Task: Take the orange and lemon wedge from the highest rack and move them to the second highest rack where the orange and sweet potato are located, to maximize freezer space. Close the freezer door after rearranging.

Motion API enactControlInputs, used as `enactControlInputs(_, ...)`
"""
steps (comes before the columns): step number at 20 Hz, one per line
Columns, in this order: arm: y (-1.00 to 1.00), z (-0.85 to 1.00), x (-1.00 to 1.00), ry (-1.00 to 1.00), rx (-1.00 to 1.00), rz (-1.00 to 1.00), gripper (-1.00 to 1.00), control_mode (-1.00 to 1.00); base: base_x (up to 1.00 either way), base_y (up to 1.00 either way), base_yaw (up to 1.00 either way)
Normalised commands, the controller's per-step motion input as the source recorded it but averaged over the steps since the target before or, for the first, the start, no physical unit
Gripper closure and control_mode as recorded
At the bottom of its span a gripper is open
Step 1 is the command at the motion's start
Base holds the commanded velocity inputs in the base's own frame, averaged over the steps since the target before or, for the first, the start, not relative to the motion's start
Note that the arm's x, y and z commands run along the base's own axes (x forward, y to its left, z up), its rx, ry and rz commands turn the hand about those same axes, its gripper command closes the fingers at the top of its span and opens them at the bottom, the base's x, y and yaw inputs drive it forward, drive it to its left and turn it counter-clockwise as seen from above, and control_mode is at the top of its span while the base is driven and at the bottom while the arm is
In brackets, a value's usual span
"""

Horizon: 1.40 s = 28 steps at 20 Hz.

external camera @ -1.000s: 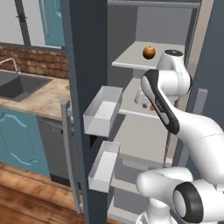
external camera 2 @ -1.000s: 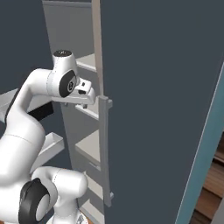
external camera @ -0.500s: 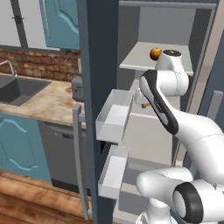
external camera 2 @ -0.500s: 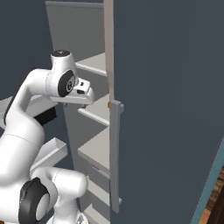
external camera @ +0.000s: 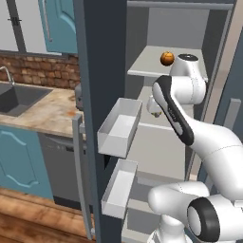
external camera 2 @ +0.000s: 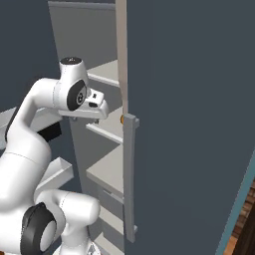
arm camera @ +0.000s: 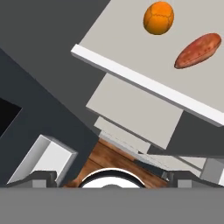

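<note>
Left base view: arm [external camera: 182, 111] hides most of second highest rack [external camera: 163, 124].

oranges: 2 [external camera: 166, 58] [arm camera: 159, 18] | sweet potato: 1 [arm camera: 197, 50] | door bins: 2 [external camera: 119, 128] [external camera: 119, 188]

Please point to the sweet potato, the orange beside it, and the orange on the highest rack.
sweet potato [arm camera: 197, 50], hand view, middle of its body
orange beside it [arm camera: 159, 18], hand view, centre of the peel
orange on the highest rack [external camera: 166, 58], left base view, centre
</note>
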Motion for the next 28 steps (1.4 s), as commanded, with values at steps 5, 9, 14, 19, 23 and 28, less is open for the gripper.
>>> enactControlInputs(5, 0.00, 0.00, 0.00, 0.00, 0.00, 0.00, -1.00, 1.00, 0.26, 0.00, 0.00)
enactControlInputs(9, 0.00, 0.00, 0.00, -0.01, 0.04, 0.00, -1.00, -1.00, 0.02, 0.00, 0.00)
enactControlInputs(14, 0.00, 0.01, 0.00, -0.09, 0.09, 0.00, -1.00, -1.00, 0.00, 0.00, 0.00)
enactControlInputs(19, 0.00, 0.38, 0.00, -0.37, 0.01, 0.00, -1.00, -1.00, 0.00, 0.00, 0.00)
enactControlInputs(23, 0.00, 0.72, 0.00, -0.34, 0.00, 0.00, -1.00, -1.00, 0.00, 0.00, 0.00)
enactControlInputs(28, -0.06, 0.61, 0.00, -0.24, 0.00, 0.00, -1.00, -1.00, 0.00, 0.00, 0.00)
